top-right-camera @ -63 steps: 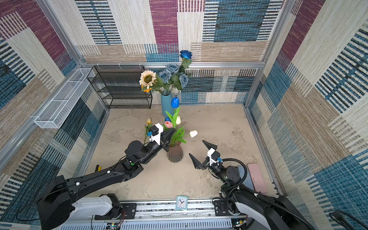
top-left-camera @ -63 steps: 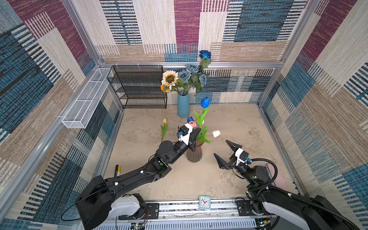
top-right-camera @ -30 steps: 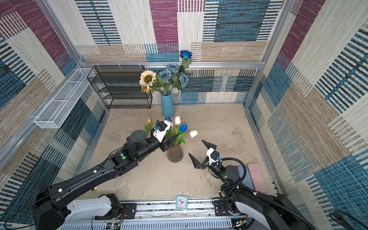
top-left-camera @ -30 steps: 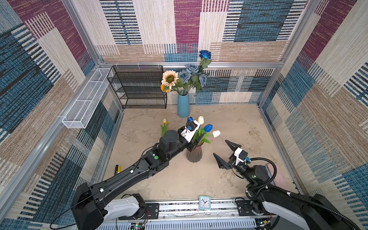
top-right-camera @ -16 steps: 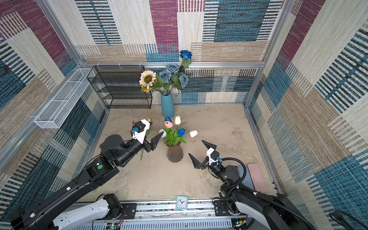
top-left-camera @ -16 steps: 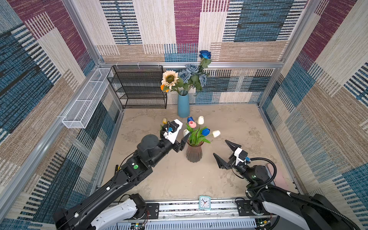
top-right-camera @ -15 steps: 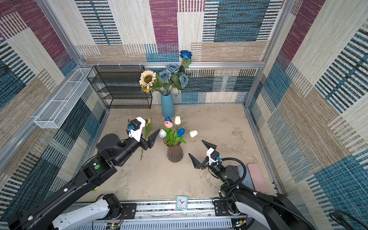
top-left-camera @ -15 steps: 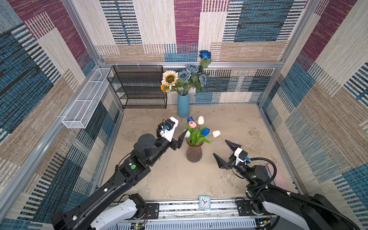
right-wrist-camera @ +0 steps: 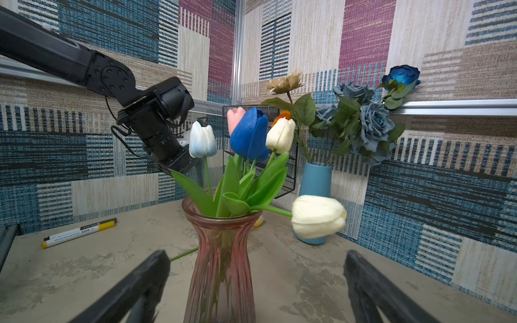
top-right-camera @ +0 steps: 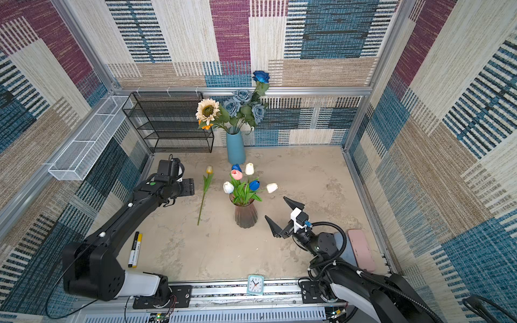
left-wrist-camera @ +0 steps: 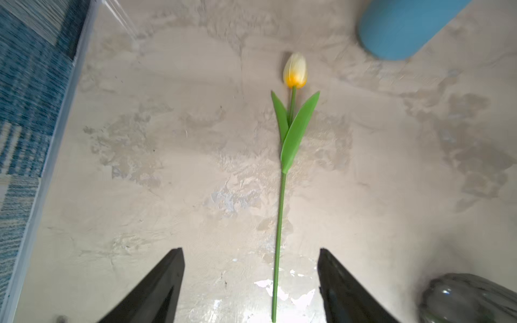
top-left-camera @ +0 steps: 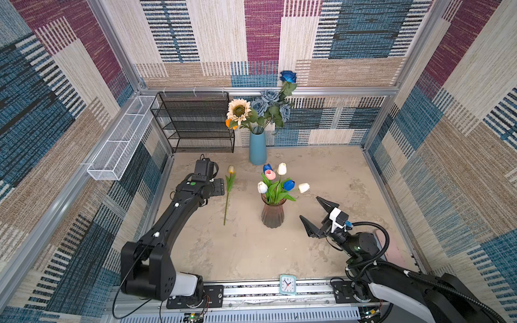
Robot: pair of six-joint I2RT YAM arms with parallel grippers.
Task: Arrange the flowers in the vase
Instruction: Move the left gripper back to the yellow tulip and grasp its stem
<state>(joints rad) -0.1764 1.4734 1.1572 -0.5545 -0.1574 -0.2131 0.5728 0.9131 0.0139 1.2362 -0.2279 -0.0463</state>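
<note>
Beige counter (top-left-camera: 251, 251) holds a pink vase (top-left-camera: 272, 215) of tulips (top-left-camera: 275, 187), flanked by a yellow tulip (top-left-camera: 228, 193) beneath the released left end effector (left-wrist-camera: 249, 250) and by the released right end effector (top-left-camera: 309, 207).

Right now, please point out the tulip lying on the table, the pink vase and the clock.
tulip (left-wrist-camera: 295, 70): left wrist view, on its bloom.
pink vase (top-left-camera: 272, 216): in a top view, on its body.
clock (top-left-camera: 288, 284): in a top view, on its face.

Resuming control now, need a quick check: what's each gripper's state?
Left gripper: open, empty, above the tulip on the table.
Right gripper: open, empty, facing the pink vase.
</note>
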